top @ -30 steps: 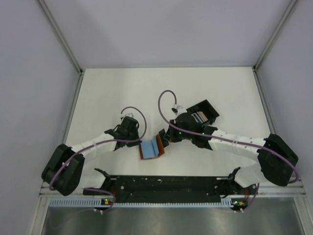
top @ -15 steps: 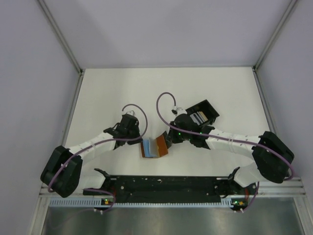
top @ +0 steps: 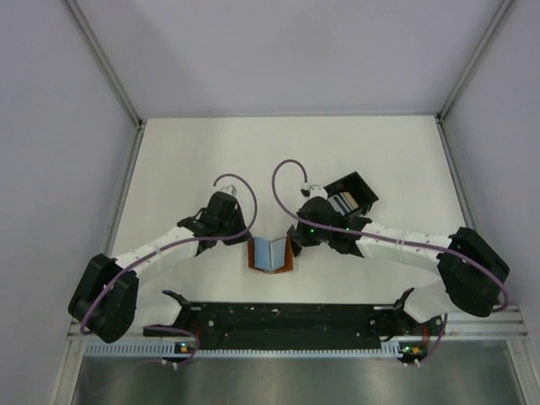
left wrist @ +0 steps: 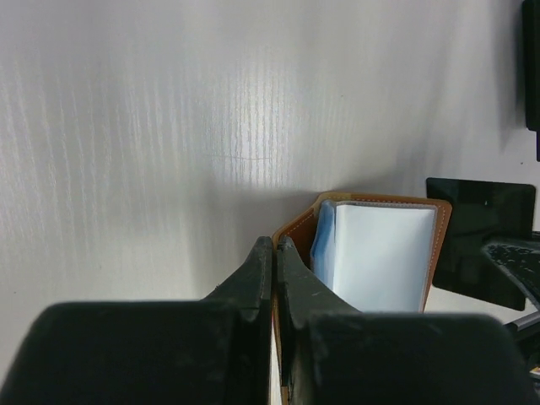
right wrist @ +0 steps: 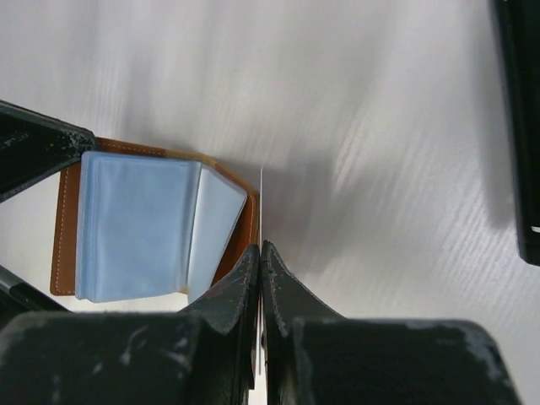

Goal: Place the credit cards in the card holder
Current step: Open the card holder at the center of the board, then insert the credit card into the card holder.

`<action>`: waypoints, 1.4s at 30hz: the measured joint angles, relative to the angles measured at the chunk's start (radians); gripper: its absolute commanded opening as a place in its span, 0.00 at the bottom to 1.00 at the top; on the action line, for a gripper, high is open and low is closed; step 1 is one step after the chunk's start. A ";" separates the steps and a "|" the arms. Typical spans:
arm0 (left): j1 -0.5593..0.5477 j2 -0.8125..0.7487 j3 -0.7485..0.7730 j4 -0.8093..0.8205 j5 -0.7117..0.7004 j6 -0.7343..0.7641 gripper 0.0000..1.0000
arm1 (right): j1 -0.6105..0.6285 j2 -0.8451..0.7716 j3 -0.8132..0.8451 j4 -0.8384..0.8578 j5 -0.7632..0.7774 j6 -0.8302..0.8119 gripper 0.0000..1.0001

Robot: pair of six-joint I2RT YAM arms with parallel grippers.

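The brown leather card holder (top: 271, 254) lies open at the table's near middle, its pale blue-grey inner sleeves facing up and both flaps tilted up. My left gripper (top: 251, 245) is shut on its left flap; the left wrist view shows the brown edge between the fingers (left wrist: 276, 245) beside the sleeves (left wrist: 375, 253). My right gripper (top: 291, 245) is at the right flap. In the right wrist view it (right wrist: 261, 249) is shut on a thin dark credit card (right wrist: 261, 202) seen edge-on, right beside the holder (right wrist: 139, 224). More cards (top: 342, 202) stand in the black box.
The black open-frame slotted box (top: 352, 194) stands just behind my right wrist; its edge shows in the right wrist view (right wrist: 519, 126). Metal frame posts and grey walls bound the white table (top: 186, 160). The arm base rail (top: 287, 319) runs along the near edge.
The card holder has shifted right and turned square, its flaps lifted into a V. Both grippers moved slightly right, my left gripper going right with the flap.
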 measured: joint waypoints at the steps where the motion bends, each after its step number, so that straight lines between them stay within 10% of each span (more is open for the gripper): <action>1: -0.001 0.000 0.000 0.000 0.002 0.000 0.00 | 0.000 -0.016 0.000 -0.009 0.014 -0.003 0.00; 12: -0.002 0.000 0.000 0.001 0.014 -0.002 0.00 | 0.000 -0.186 0.013 0.005 0.038 -0.001 0.00; 42: -0.004 -0.005 -0.158 0.125 -0.065 -0.104 0.00 | 0.003 0.087 -0.228 0.450 -0.210 0.235 0.00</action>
